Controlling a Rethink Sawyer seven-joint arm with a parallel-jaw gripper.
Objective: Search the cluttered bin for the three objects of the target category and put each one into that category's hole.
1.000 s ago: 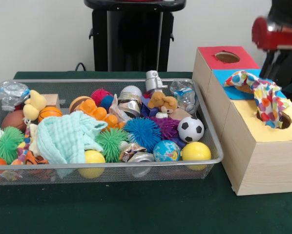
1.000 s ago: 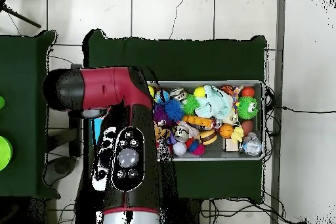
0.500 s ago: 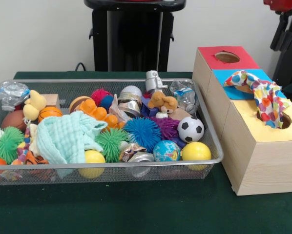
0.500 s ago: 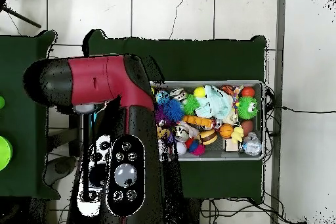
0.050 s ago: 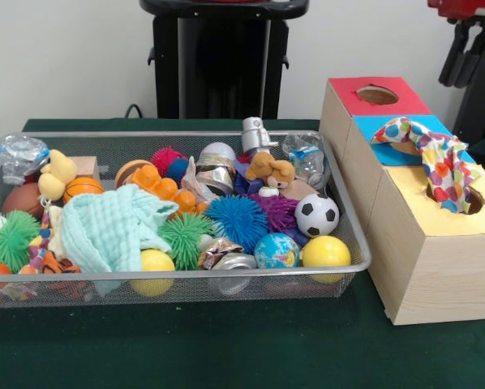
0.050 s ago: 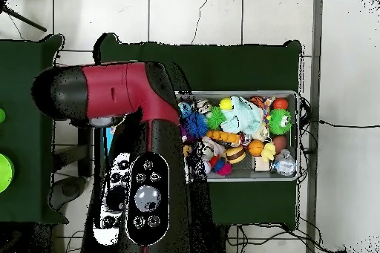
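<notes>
A polka-dot cloth (image 5: 433, 158) lies draped over the boxes on the right, from the blue-topped box (image 5: 371, 126) into the hole of the yellow-topped box (image 5: 449, 235). The red-topped box (image 5: 378, 95) behind them has an uncovered hole. My gripper (image 5: 460, 77) hangs high at the top right, above and behind the boxes, open and holding nothing. The wire bin (image 5: 169, 275) is full of toys, with a mint green cloth (image 5: 109, 227) lying on top at its left. In the overhead view my red arm (image 6: 122, 98) hides the boxes and the gripper.
The bin holds spiky balls, a soccer ball (image 5: 316, 215), yellow balls, a globe ball (image 5: 275, 250), crushed cans, plush animals and plastic bottles. Overhead, the bin (image 6: 298, 135) shows to the right of the arm. A black stand (image 5: 218, 57) rises behind the table.
The gripper has risen from just above the polka-dot cloth to the top edge of the front view. The cloth stays on the boxes. Overhead, the arm shifted slightly.
</notes>
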